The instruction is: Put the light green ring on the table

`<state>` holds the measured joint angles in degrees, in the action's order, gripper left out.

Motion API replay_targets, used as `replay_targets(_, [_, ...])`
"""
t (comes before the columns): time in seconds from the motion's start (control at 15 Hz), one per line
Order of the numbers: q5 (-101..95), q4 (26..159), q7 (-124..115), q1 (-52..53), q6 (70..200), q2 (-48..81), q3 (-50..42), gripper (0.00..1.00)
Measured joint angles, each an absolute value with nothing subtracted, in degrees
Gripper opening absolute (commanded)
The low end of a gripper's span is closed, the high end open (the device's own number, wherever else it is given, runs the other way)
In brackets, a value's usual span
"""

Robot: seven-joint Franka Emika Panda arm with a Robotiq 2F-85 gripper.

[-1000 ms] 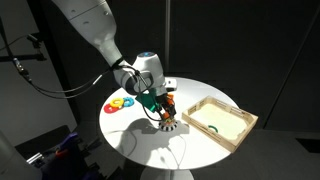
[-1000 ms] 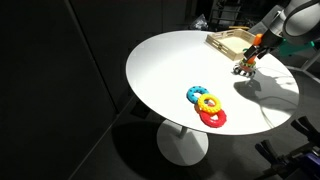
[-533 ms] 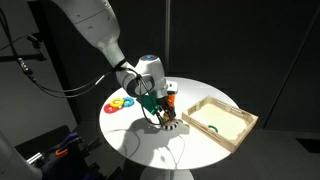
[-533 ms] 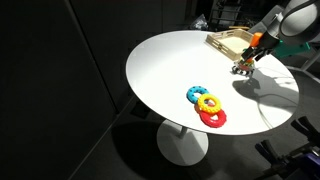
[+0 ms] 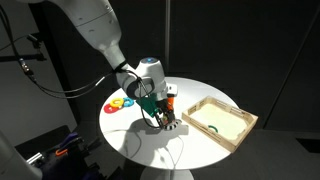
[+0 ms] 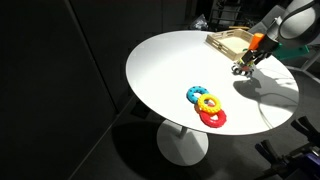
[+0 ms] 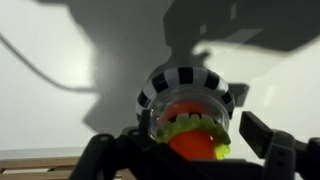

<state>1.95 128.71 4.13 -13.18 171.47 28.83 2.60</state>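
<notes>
In the wrist view the light green ring point(image 7: 190, 124), toothed and pale yellow-green, lies between my jaws around an orange rounded piece point(image 7: 188, 142), in front of a black-and-white checkered ring point(image 7: 185, 82). My gripper point(image 7: 190, 150) stands low over the round white table point(image 5: 205, 145), its fingers point(image 7: 268, 140) wide apart on either side of the ring, with a gap showing on the right. It also shows in both exterior views point(image 5: 165, 120) point(image 6: 243, 68), between the coloured rings and the tray. The green ring is too small to make out in the exterior views.
A light wooden tray point(image 5: 245, 126) point(image 6: 226, 40) sits at the table's edge beside the gripper. A stack of red, yellow and blue rings point(image 5: 118, 102) point(image 6: 206, 106) lies on the other side of the tabletop point(image 6: 170, 70). Dark surroundings lie beyond the table.
The gripper has barely moved over the table; no clear change in the jaws or the ring.
</notes>
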Motion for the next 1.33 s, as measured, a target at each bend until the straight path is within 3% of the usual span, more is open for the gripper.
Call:
replay_targets(0.13, [1.9,128.7,4.4,-13.2,171.5,28.8,2.6,0.41])
replay_targets(0.33, [1.9,128.7,4.8,-13.2,171.8,28.6,2.6,0.30])
replay_targets(1.33, [1.9,132.8,5.4,-13.0,171.9,19.5,3.0,0.30])
